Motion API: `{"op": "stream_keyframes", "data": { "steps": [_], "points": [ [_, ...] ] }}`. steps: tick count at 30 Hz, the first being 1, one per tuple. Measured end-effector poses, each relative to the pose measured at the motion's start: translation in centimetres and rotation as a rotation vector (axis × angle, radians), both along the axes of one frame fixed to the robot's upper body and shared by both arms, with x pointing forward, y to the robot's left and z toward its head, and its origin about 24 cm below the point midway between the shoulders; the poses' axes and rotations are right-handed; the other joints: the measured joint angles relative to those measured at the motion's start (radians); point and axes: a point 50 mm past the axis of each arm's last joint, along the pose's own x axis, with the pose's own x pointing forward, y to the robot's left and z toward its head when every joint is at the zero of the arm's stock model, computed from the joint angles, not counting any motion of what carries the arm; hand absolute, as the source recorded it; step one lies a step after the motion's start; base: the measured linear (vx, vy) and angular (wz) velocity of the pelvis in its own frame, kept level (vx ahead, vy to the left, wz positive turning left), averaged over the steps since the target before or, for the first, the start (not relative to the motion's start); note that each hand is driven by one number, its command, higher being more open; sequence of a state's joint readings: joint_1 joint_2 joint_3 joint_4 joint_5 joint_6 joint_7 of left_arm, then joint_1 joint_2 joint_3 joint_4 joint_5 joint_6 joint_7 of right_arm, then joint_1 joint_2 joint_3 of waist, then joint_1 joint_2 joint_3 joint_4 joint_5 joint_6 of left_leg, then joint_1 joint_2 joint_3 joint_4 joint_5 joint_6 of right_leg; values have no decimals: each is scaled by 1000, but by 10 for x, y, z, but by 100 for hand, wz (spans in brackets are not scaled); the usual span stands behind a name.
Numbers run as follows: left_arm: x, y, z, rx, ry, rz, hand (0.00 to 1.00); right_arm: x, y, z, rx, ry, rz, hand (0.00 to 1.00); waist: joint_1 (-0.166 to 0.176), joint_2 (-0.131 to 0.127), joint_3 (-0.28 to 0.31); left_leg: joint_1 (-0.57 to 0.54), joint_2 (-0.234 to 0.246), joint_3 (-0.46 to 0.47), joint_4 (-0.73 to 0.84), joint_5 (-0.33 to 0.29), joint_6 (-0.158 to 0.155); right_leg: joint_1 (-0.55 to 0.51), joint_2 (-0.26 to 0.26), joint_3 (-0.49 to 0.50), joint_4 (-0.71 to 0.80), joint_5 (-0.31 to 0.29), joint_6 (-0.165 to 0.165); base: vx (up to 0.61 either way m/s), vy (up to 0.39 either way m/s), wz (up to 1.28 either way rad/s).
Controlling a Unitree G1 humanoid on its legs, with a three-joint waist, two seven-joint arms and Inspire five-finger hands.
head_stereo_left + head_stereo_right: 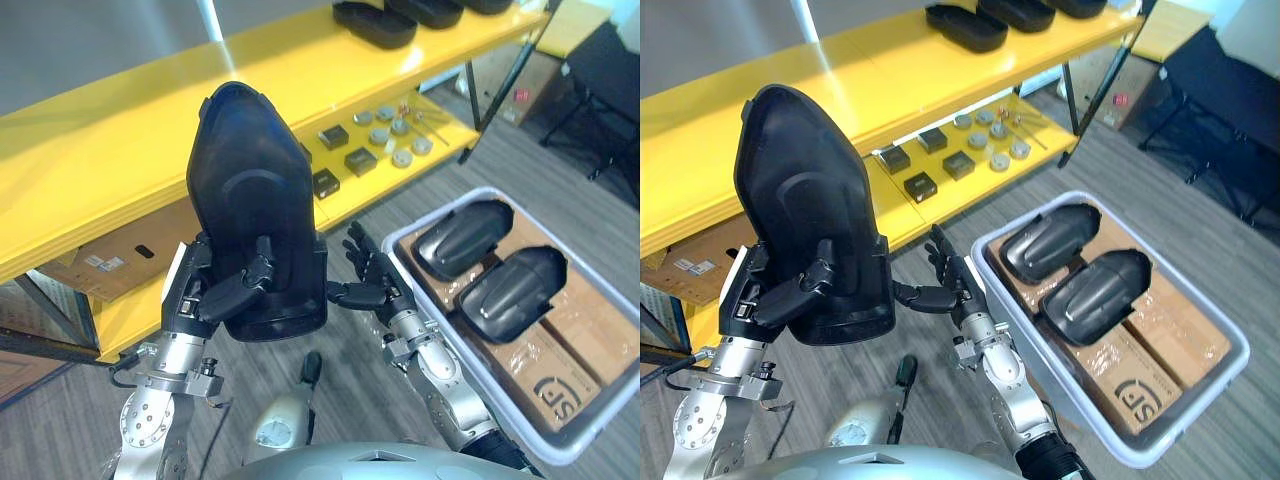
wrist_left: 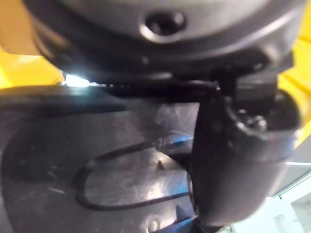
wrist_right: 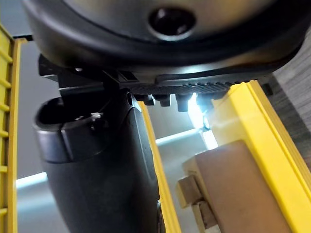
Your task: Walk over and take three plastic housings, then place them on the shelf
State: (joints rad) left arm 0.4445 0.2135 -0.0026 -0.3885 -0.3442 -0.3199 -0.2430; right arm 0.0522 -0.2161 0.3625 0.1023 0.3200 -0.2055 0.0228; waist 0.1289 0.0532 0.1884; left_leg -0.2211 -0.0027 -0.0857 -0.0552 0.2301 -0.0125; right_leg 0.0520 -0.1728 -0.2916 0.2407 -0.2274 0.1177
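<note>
1. Left hand (image 1: 232, 290): fingers curled round the lower end of 1 black plastic housing (image 1: 250, 190), gripping it. The housing stands upright, narrow end up, its inner face towards the camera. The left wrist view shows the same dark moulded face directly against the hand.
2. Right hand (image 1: 375, 285): just right of the held housing, at the level of its lower end. Fingers spread and relaxed, holding nothing. The thumb reaches towards the housing's edge; contact cannot be confirmed.
3. Grey bin (image 1: 1236, 352): on the floor, right of the held housing and beyond the right hand. It holds 2 further housings, 1 (image 1: 463, 238) farther and 1 (image 1: 512, 292) nearer, both lying on cardboard boxes (image 1: 560, 380).
4. Yellow shelf (image 1: 120, 150): behind the held housing, running from near left to far right.
5. Lower shelf level, right of the held housing: small dark blocks (image 1: 345, 150) and round grey parts (image 1: 395, 135). Left of it, a flat cardboard box (image 1: 110, 255).
6. Upper shelf level, far right of the held housing: black housings (image 1: 375, 22) lie in a row at the far end.
</note>
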Motion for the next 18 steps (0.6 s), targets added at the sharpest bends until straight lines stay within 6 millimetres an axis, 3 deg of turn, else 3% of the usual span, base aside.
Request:
{"op": "stream_keyframes", "data": {
  "steps": [7,13,17,18],
  "points": [
    [1,-20,-3,-44,13,-69,0,0,-20,9,-14,-52,-56,100,-37,12,13,2,41,26,-1,-13,-30,-12,29,-2,-1,-5,-10,-43,-63,-7],
    [1,-19,-17,-63,86,-32,0,-2,-10,12,15,-75,-20,100,-39,13,12,40,46,31,4,15,-33,14,18,8,32,-30,-13,49,-65,-4],
    [0,-14,-30,-86,142,-3,0,-4,-6,6,5,-52,18,100,-40,18,16,18,47,50,133,1,-49,19,13,19,108,-72,-39,-77,-61,-2],
    [-1,-18,-33,-117,152,-21,0,-6,-14,4,-10,-49,8,100,-54,51,16,16,66,88,136,-83,-31,22,22,-15,125,-81,-51,-153,-40,37]
  ]
}}
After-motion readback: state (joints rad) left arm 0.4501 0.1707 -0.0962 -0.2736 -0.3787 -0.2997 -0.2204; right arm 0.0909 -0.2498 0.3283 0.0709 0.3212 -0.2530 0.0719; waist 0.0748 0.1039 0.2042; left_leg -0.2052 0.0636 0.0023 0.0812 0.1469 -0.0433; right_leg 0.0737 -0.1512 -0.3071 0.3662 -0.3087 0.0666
